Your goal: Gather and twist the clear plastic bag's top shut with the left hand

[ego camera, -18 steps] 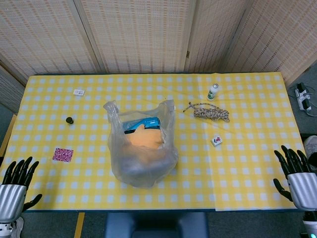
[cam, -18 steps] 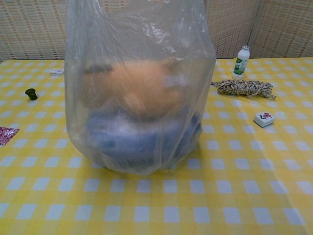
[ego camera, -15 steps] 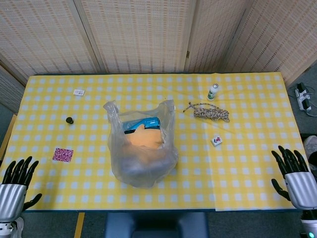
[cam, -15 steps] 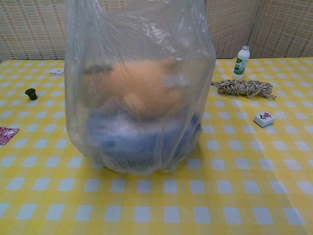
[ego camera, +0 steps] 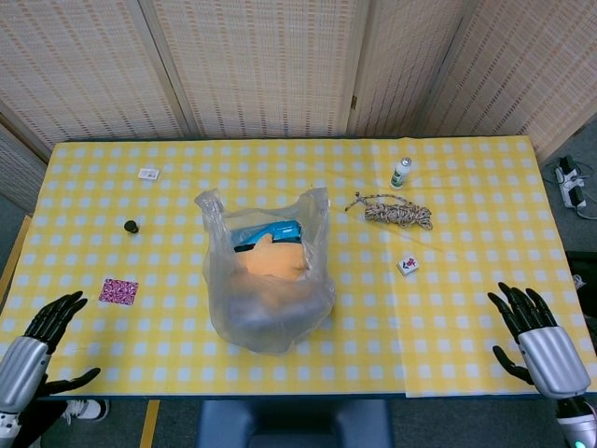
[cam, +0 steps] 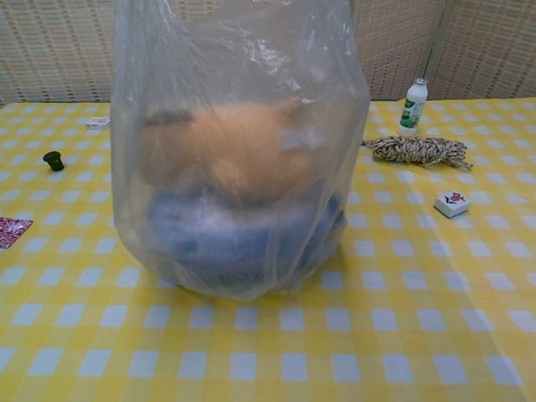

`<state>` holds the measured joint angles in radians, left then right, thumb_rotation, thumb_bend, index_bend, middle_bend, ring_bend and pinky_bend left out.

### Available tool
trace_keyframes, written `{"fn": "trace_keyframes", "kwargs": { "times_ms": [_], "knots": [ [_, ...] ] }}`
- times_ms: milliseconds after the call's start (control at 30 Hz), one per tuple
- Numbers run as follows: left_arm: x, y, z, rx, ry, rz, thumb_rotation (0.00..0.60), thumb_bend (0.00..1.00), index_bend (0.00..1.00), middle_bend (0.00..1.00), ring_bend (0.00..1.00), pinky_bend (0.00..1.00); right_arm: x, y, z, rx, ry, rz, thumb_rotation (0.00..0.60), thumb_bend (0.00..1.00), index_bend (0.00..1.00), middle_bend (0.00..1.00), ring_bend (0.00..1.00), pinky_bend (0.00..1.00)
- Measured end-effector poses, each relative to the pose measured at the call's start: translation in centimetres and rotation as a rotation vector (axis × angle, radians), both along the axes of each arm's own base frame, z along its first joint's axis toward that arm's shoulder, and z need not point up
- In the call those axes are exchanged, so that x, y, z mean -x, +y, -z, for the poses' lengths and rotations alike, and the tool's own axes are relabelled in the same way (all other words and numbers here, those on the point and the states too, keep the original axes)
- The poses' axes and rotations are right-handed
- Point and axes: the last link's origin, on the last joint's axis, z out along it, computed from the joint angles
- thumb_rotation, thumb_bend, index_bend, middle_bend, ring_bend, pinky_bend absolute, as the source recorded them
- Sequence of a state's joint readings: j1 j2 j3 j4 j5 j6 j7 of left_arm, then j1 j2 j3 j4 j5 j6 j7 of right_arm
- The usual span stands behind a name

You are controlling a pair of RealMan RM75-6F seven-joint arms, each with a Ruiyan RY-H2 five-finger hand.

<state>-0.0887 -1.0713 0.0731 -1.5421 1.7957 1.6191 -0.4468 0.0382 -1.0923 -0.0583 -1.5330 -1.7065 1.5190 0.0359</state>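
Observation:
The clear plastic bag [ego camera: 269, 280] stands upright in the middle of the yellow checked table, its top spread wide, with an orange lump and a blue item inside. In the chest view the bag [cam: 239, 151] fills the centre and its top runs out of frame. My left hand [ego camera: 39, 345] is open at the near left table corner, fingers spread, far from the bag. At the near right edge my right hand [ego camera: 532, 338] is open too, holding nothing. Neither hand shows in the chest view.
A coiled rope [ego camera: 398, 214] and a small white bottle [ego camera: 401, 172] lie at the back right, a small tile [ego camera: 407, 265] nearer. On the left are a patterned card [ego camera: 118, 291], a dark cap [ego camera: 132, 226] and a small white packet [ego camera: 148, 174].
Both hands have shifted: the left hand has turned and moved slightly right along the near edge, the right hand has moved left onto the table edge. The bag is unchanged.

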Motion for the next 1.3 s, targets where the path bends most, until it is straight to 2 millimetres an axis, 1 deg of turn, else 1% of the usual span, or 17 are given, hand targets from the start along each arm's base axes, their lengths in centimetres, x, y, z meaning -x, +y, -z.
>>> {"fn": "trace_keyframes", "kwargs": {
  "times_ms": [100,233,333,467,533,633,733,1000,1133,1300],
  "knots": [
    [-0.7,1.1,-0.9,0.135,-0.234,0.034,0.6,0.14,0.0,0.05,0.01,0.09,0.1,0.0,-0.1,-0.022,-0.014,0.007,0.6,0.37,0.0,0.0,0.0,0.0],
    [-2.0,3.3,-2.1,0.366,-0.549,0.068,0.6,0.11,0.0,0.0,0.0,0.06,-0.1,0.1,-0.5,-0.021,-0.045,0.001,0.6,0.37,0.0,0.0,0.0,0.0],
    [-3.3,5.2,-2.8,0.539,-0.728,0.079,0.6,0.11,0.0,0.0,0.0,0.06,0.0,0.0,-0.6,-0.028,-0.058,0.0,0.6,0.37,0.0,0.0,0.0,0.0],
    [-5.0,7.9,-3.4,0.742,-0.891,0.069,0.6,0.11,0.0,0.0,0.0,0.05,0.3,-0.2,-0.6,-0.039,-0.066,0.01,0.6,0.37,0.0,0.0,0.0,0.0],
    [-6.0,9.4,-3.5,0.833,-0.941,0.057,0.6,0.11,0.0,0.0,0.0,0.05,0.5,-0.4,-0.8,-0.034,-0.07,0.017,0.6,0.37,0.0,0.0,0.0,0.0],
    [-7.3,11.8,-3.5,0.926,-0.971,0.04,0.6,0.11,0.0,0.0,0.0,0.05,0.6,-0.5,-1.1,-0.024,-0.074,0.019,0.6,0.37,0.0,0.0,0.0,0.0],
    [-7.9,13.8,-3.0,0.977,-0.967,0.028,0.6,0.11,0.0,0.0,0.0,0.05,0.7,-0.5,-1.2,-0.016,-0.076,0.016,0.6,0.37,0.0,0.0,0.0,0.0],
    [-9.1,16.5,-0.3,1.09,-1.016,-0.007,0.6,0.11,0.0,0.0,0.0,0.05,1.2,-0.7,-1.3,-0.006,-0.072,0.034,0.6,0.37,0.0,0.0,0.0,0.0],
    [-10.1,18.5,1.2,1.126,-1.0,-0.025,0.6,0.11,0.0,0.0,0.0,0.05,1.4,-0.6,-1.6,0.003,-0.074,0.042,0.6,0.37,0.0,0.0,0.0,0.0],
    [-10.7,20.2,1.8,1.132,-0.996,-0.04,0.6,0.11,0.0,0.0,0.0,0.09,1.8,-0.5,-2.0,0.021,-0.075,0.063,0.6,0.37,0.0,0.0,0.0,0.0]
  ]
}}
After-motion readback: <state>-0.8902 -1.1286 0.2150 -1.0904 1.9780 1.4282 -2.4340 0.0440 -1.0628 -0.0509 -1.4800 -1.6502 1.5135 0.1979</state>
